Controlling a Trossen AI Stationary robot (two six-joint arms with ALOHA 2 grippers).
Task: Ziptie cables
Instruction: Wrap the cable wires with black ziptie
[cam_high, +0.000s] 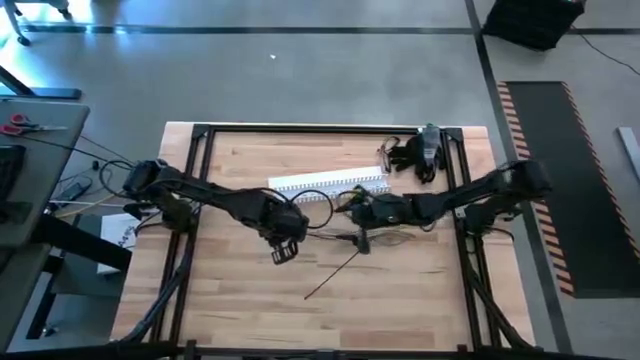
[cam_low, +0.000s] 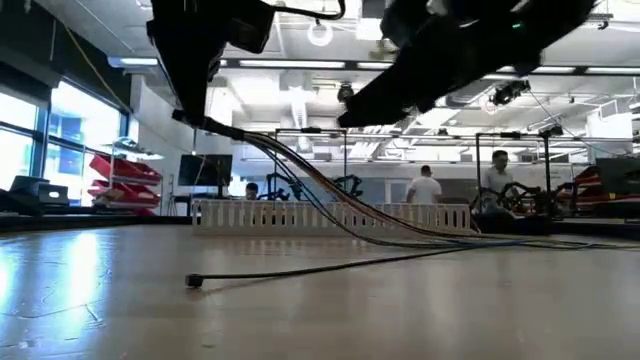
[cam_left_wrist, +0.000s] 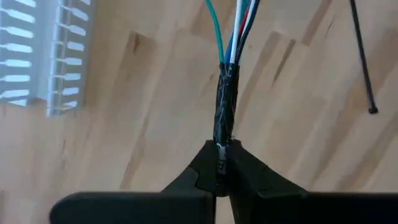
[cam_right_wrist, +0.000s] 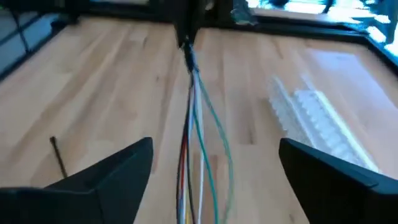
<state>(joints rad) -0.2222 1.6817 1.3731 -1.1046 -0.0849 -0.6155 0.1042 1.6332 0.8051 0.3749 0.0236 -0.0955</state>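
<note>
The left claw (cam_left_wrist: 222, 180) was pinched on the taped end of the cables (cam_left_wrist: 224, 106), held above the surface (cam_high: 420, 290), while the right claw (cam_right_wrist: 214, 168) was spread around them; slippage could be caused by so shallow a grip.

Your wooden table (cam_high: 240, 300) carries a white slotted channel (cam_high: 330, 184) just beyond both tools, a dark zip tie (cam_high: 332, 276) near them, and black gear (cam_high: 420, 150) farther back.
</note>
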